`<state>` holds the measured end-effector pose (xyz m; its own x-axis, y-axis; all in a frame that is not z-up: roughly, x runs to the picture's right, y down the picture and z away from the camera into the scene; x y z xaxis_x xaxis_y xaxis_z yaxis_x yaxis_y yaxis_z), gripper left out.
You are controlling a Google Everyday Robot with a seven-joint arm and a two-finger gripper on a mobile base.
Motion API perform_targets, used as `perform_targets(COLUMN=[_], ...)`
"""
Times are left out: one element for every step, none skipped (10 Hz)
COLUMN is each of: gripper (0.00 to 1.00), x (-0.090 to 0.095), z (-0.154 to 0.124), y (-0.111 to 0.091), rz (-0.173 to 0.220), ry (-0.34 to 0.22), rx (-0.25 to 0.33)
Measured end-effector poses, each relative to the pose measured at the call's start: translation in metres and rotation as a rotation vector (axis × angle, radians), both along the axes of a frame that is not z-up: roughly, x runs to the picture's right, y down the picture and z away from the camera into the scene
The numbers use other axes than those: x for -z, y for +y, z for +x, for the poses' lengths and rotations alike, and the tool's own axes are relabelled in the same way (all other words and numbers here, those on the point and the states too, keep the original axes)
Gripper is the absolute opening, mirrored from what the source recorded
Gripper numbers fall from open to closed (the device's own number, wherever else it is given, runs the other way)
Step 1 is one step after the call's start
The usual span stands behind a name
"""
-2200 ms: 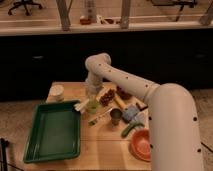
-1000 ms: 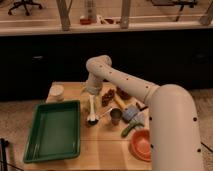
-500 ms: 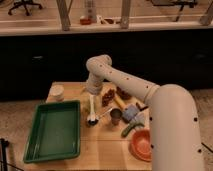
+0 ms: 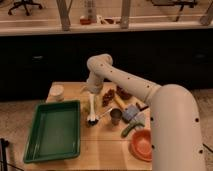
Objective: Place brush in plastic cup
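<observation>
The brush (image 4: 91,107) has a white handle and a small dark head (image 4: 91,120). It lies on the table, head toward the front, beside the green tray's right edge. My gripper (image 4: 91,94) sits above the handle and is open. The plastic cup (image 4: 56,92), pale and round, stands at the table's far left corner, to the left of the gripper and apart from it.
A green tray (image 4: 52,132) fills the table's left front. A metal cup (image 4: 116,116), a thin grey utensil (image 4: 103,114), red items (image 4: 107,95), a green vegetable (image 4: 131,129) and an orange bowl (image 4: 141,145) crowd the right side.
Since 2.2 s ago the gripper has opened wider and the white handle now shows below it, head toward the front. Over the last second nothing has visibly moved.
</observation>
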<state>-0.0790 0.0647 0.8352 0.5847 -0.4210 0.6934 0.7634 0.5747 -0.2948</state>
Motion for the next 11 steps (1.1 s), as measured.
perform_targets(gripper=[0.8,0.8,0.8,0.8,0.8,0.8,0.8,0.8,0.8,0.8,0.8], x=[0.0003,0.0008,0.001,0.0016,0.0016,0.0017,0.0027,0.0037,0.0046,0.005,0.0061], z=[0.0001,-0.0001,0.0005,0.0015,0.0022,0.0033,0.0051,0.0063,0.0072,0.0081,0.0077], y=[-0.0016,-0.003,-0.0035,-0.0043,-0.005,-0.0055,-0.0049,-0.0075,-0.0095,-0.0101,-0.0111], rz=[0.002,0.004,0.004,0.003,0.004,0.005,0.006,0.019,0.027,0.031,0.035], ry=[-0.004,-0.007,-0.008,-0.009,-0.011,-0.013,-0.018,-0.03,-0.039,-0.045,-0.054], rx=[0.0,0.0,0.002,0.003,0.004,0.004,0.004,-0.01,-0.019,-0.025,-0.03])
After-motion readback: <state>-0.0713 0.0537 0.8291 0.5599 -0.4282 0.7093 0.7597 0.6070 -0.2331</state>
